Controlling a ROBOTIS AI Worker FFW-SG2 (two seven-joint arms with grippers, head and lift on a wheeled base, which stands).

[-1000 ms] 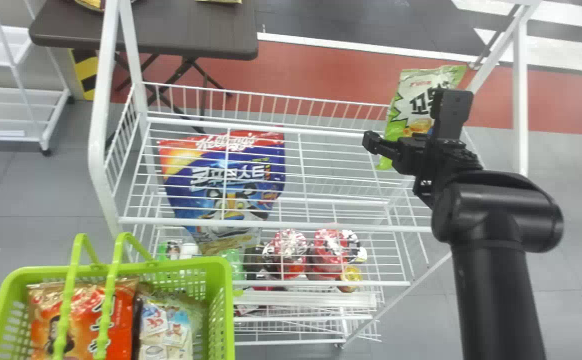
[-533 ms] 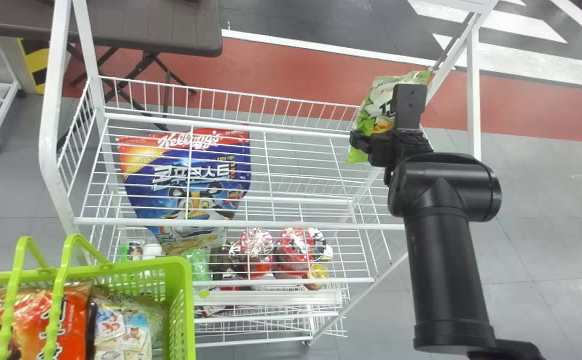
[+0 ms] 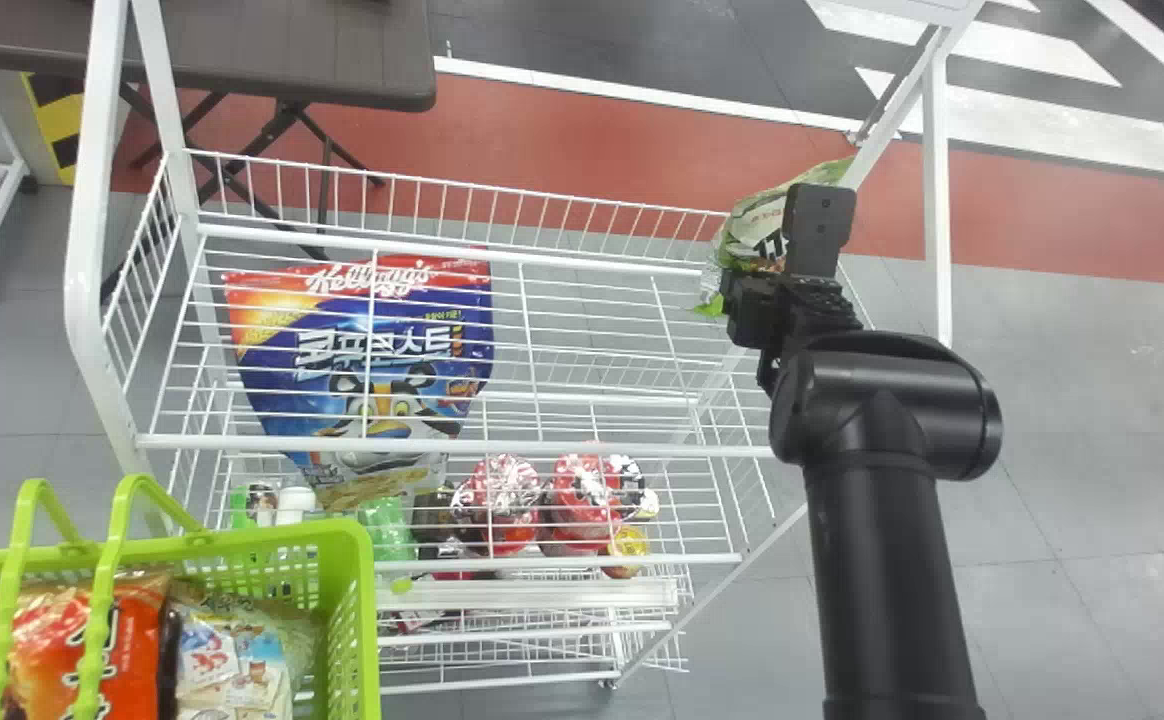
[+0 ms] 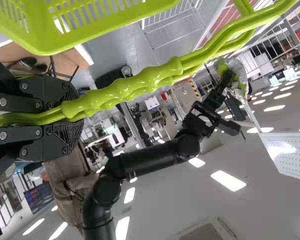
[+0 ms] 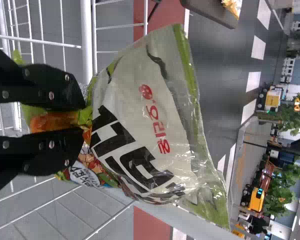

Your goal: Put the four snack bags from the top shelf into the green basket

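Observation:
My right gripper is over the right end of the rack's top shelf, shut on a green and white snack bag. In the right wrist view the right gripper pinches that bag between both fingers, and the film bunches there. The green basket stands at the lower left, holding an orange-red snack bag and a pale bag. In the left wrist view my left gripper is shut around the handles of the basket.
A white wire rack stands ahead, with uprights at both sides. A large blue and red cereal bag and several red packages are seen through its wires. Behind it is a dark table.
The head view has shifted, so rack and basket now sit farther left in it. The gripped snack bag has tilted and crumpled beside the right gripper, which remains near the shelf's right end.

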